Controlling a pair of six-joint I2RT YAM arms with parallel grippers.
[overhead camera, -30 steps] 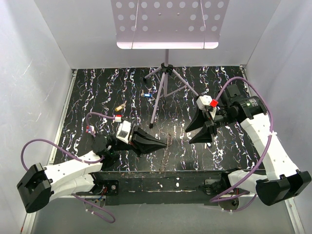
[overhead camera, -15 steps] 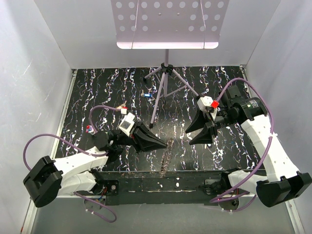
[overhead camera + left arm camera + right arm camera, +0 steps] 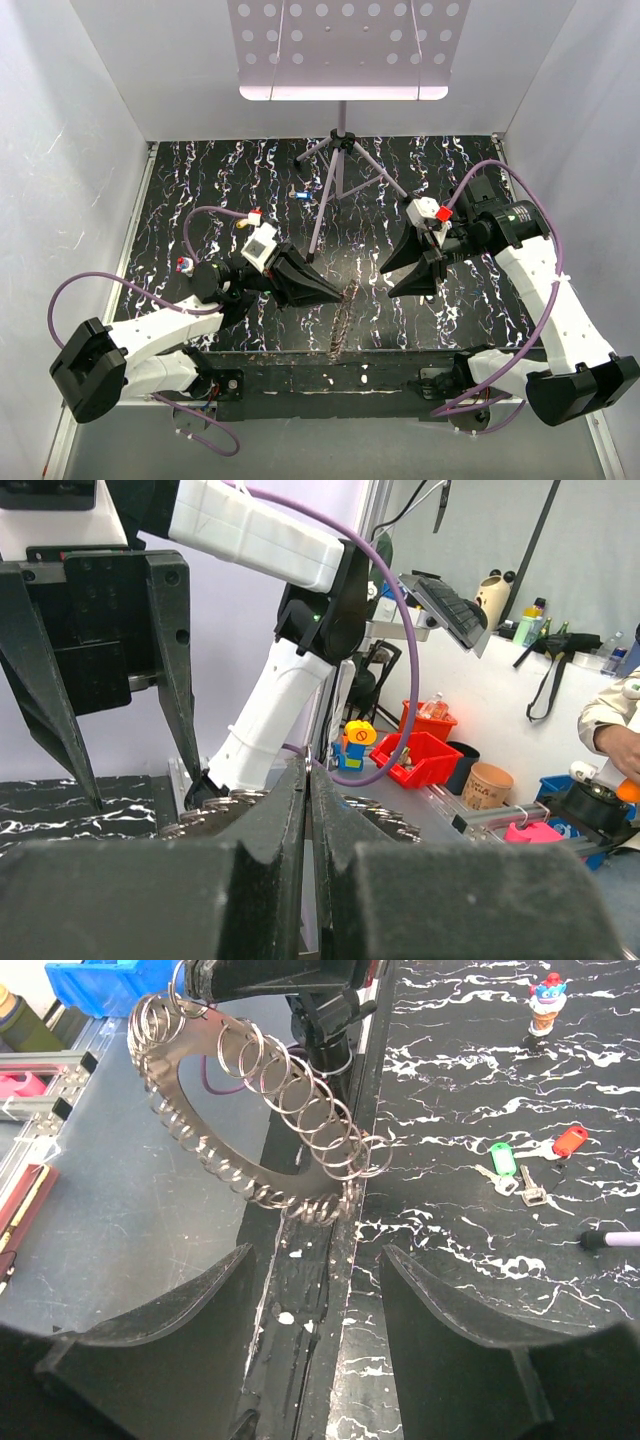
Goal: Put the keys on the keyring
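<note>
**Left end effector clamped on the keyring, right one spread just beside it**

From the top camera I see my left end effector (image 3: 338,293) clenched on the keyring (image 3: 343,308). The keyring stands edge-on as a thin streak over the near edge of the surface (image 3: 200,180). My right end effector (image 3: 388,279) is just to the right of it, its fingers spread and gripping nothing. A blue key (image 3: 301,194) lies on the surface near the foot of the stand (image 3: 335,180), well apart from both arms.

On the left wrist camera my two fingers (image 3: 250,820) are pressed nearly together. The toothed rim of the keyring shows on either side of them. The right end effector hangs spread ahead, to the left.

The right wrist camera shows the keyring best. It is a flat grey band with small wire loops all around its rim, held tilted from above. Its lowest loops sit over the surface's edge. My own fingers (image 3: 170,1350) frame it from below, apart and not touching it. Off to the right a green key (image 3: 501,1157), a red key (image 3: 569,1140) and a plain silver key (image 3: 530,1192) lie close together on the surface. A small toy figure (image 3: 545,1002) stands farther back.
</note>
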